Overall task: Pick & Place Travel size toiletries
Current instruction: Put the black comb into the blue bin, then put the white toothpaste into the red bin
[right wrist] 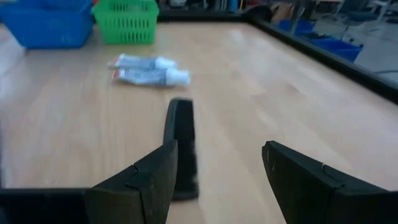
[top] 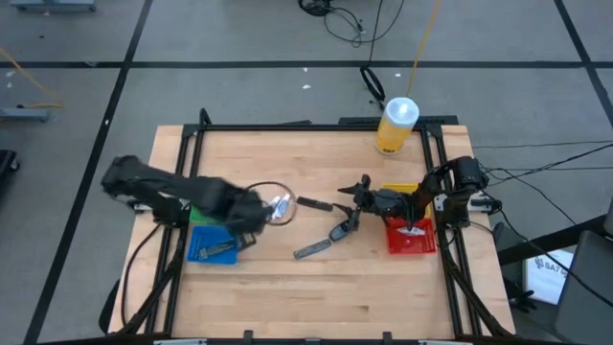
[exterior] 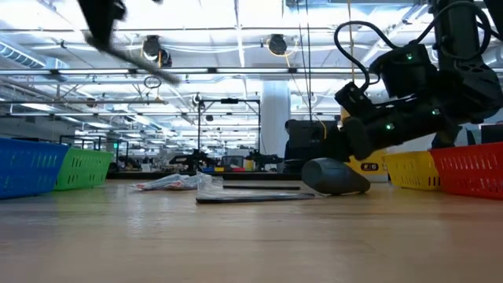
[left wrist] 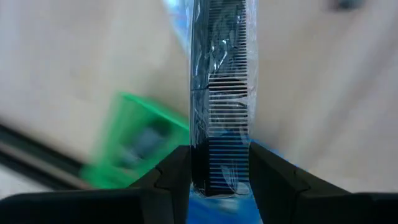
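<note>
My left gripper (top: 251, 218) is shut on a black comb in clear wrap (left wrist: 221, 74), high above the green bin (left wrist: 134, 140) and blue bin (top: 211, 244) at the table's left. The low view shows the comb (exterior: 137, 63) blurred, far above the tabletop. Two white-and-blue tubes (top: 280, 204) lie side by side on the wood. A dark flat packet (right wrist: 180, 146) lies just ahead of my right gripper (right wrist: 217, 162), which stands open and low near the table's middle (top: 352, 196). Another dark packet (top: 340, 230) and a grey stick (top: 311, 249) lie nearer the front. My left gripper pinches the comb near one end (left wrist: 217, 171) between its two fingers, one on the spine edge and one on the tooth edge. The fingers point down and lie across the comb. The comb is lifted clear and runs on past the fingertips; the low view shows it slanted.
A big yellow bottle with a white cap (top: 396, 125) stands at the far right corner. A red bin (top: 410, 235) and a yellow bin (top: 402, 190) sit under the right arm. A black frame (top: 287, 126) rims the table. Bare wood lies along the near edge.
</note>
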You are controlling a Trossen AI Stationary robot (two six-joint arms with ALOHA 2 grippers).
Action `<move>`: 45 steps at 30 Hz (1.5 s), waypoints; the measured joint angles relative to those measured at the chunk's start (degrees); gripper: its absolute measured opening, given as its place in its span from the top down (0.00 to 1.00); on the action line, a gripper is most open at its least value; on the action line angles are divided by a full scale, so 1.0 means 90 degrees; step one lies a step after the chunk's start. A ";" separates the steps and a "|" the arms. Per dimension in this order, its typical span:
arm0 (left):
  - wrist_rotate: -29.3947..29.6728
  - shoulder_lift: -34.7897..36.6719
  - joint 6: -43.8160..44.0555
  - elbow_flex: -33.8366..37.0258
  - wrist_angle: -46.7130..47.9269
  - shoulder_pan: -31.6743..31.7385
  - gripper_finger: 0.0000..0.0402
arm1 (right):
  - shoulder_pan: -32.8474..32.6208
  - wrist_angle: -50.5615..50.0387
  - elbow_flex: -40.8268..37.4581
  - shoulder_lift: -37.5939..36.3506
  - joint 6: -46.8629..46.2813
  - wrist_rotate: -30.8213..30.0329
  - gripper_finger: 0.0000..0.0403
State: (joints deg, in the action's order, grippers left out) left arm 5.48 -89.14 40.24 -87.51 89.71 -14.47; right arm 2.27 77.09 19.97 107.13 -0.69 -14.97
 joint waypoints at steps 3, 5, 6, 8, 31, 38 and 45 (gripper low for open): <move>-0.0388 0.0397 0.1698 -0.0014 0.0039 -0.0589 0.66 | 0.0033 0.0165 0.0000 0.0000 -0.0001 0.0005 0.44; -0.0317 0.0510 0.2528 0.0004 0.0081 -0.1076 0.66 | 0.0031 0.0391 0.0000 0.0000 0.0010 0.0026 0.44; -0.0273 0.0553 0.2800 0.0008 0.0053 -0.1292 0.66 | 0.0033 0.0513 0.0002 0.0000 0.0009 0.0067 0.44; -0.0265 0.0590 0.2991 -0.0002 -0.0012 -0.1673 0.66 | 0.0033 0.0702 0.0002 0.0000 -0.0012 0.0310 0.44; -0.1330 0.0575 0.0747 0.3234 -0.0288 -0.2420 0.65 | -0.0088 0.1259 0.0002 0.0000 -0.0018 0.0671 0.44; -0.0823 0.0575 0.0186 0.3478 -0.1230 -0.2292 0.46 | 0.0001 0.1240 0.0002 0.0000 -0.0017 0.0668 0.44; -0.0840 0.0575 0.1185 0.3464 -0.0310 -0.1998 0.24 | -0.0001 0.1235 0.0002 0.0000 -0.0015 0.0671 0.44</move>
State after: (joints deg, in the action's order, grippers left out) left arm -2.09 -83.96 50.90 -56.33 86.92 -32.46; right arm 2.26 88.20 19.99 107.13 -0.82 -8.93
